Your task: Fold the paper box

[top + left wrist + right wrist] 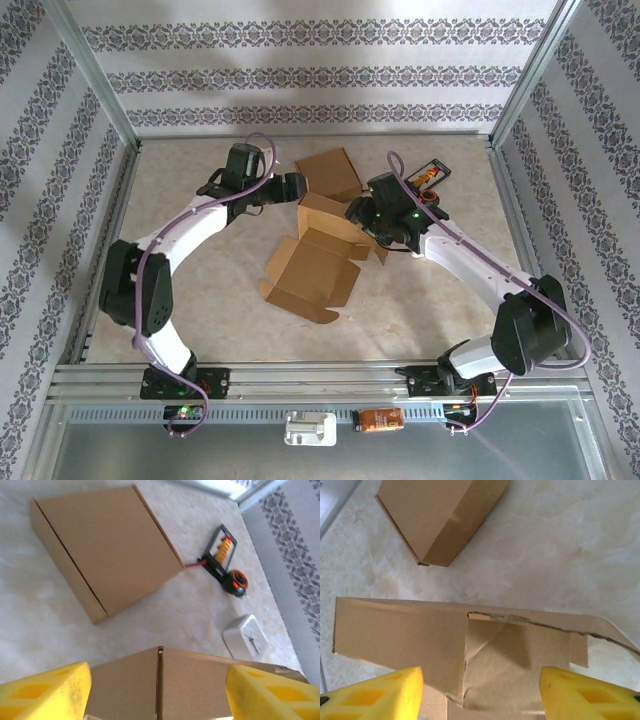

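Plainly, the table (420, 310) carries everything; the left arm (170, 250) and the right arm (480, 270) both reach in toward its middle.

The paper box (310, 265) lies at the table's middle, only partly formed; its far wall stands up between the two wrists, while the wide panel and side flaps toward the near edge lie splayed flat. I would judge the job well short of half done: one wall raised, the remaining walls to be lifted, the flaps tucked and the lid closed. A second box (330, 172), already closed, sits toward the far edge, apart from the first.

The left gripper (295, 185) hangs at the raised wall's left end with its yellow fingers (50, 692) spread wide, clamping nothing that I can see; the right gripper (362, 212) stands at the right end, also spread wide and holding nothing.

A black and orange tool (428, 178) rests near the far right corner; a small white block (247, 635) lies just nearer than it.

From above, the whole flap layout reads at once; the right wrist view adds a ragged tear and crumpling along a fold of the paper box (520, 625); the left wrist view gives the wall's seam (160, 680).
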Available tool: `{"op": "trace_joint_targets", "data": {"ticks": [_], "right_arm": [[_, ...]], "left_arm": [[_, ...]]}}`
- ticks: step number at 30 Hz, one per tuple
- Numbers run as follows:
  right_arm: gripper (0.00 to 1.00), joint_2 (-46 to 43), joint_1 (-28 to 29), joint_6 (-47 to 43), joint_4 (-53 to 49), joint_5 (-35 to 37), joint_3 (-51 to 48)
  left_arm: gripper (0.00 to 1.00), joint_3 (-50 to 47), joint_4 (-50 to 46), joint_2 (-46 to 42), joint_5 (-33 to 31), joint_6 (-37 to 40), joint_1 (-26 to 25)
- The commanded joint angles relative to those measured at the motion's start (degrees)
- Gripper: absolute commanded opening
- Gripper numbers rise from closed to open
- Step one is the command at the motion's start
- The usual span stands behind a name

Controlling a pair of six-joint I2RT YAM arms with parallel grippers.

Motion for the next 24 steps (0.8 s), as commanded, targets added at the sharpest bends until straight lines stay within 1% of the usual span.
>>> {"op": "trace_joint_targets", "data": {"ticks": [1,2,3,5,7,9,11,14,20,24], "right_arm": [[0.59,1.51,-0.48,-0.78,5.04,0.32,0.37],[0.57,1.91,-0.65,-0.87,5.95,0.21,0.20],[0.55,2.36,-0.77,-1.06,6.81,-0.03,0.17],[0.52,3.39,-0.85,-1.72,7.49,0.08,0.51],[0.49,4.74,-0.87,-3.05,7.85,-0.62,1.25],[0.46,6.01,-0.96,-4.44,7.95,-1.02,1.89],[0.44,7.33,-1.10,-5.79,8.01,-1.84,2.59],[0.43,9.11,-1.15,-8.35,8.14,-3.39,3.70],[0.42,11.08,-1.05,-12.36,7.91,-5.25,5.22],[0.48,9.90,-0.97,-13.01,7.09,-5.91,6.04]], "left_arm": [[0.73,1.52,3.61,4.19,11.71,-6.74,1.60],[0.73,1.68,5.31,5.35,13.71,-7.87,1.70],[0.72,2.42,5.29,6.66,14.30,-8.28,1.70],[0.68,3.07,3.12,7.56,12.46,-6.84,1.64],[0.61,1.82,3.18,7.12,10.95,-6.12,1.67],[0.54,0.39,4.72,6.59,11.88,-6.57,1.69],[0.49,-1.25,6.53,5.93,13.02,-7.79,1.69],[0.47,-4.45,7.84,3.92,12.35,-8.95,1.56],[0.46,-11.55,12.94,-0.28,11.50,-13.02,0.81],[0.46,-11.92,11.89,-0.81,9.62,-12.18,0.66]]}}
